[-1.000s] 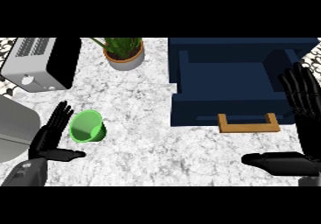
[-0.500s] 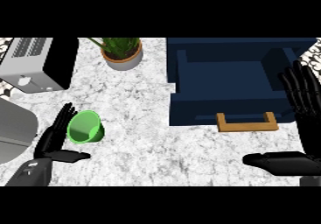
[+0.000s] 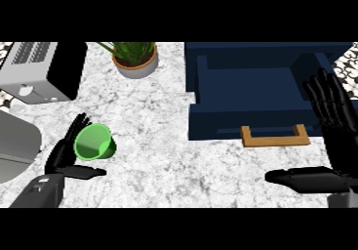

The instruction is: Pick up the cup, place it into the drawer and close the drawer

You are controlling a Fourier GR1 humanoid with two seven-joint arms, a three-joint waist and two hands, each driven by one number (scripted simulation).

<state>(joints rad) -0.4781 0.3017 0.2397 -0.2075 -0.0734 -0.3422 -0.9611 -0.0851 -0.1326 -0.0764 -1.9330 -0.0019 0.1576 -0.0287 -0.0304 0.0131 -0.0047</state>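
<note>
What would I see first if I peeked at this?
The bright green cup jumps out at the left of the counter, next to the open left hand. Then the big dark blue drawer at the upper right, standing open, with a wooden handle on its front; the right hand is open beside it.

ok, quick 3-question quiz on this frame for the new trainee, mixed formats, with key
1. True or false: the drawer stands open.
2. Relative to the green cup, the left hand is: A curled round it; B open beside it; C far across the counter.
3. Fill in: at the counter's far edge, between the toaster and the drawer, stands a ___.

Key: 1 true; 2 B; 3 potted plant.
</note>
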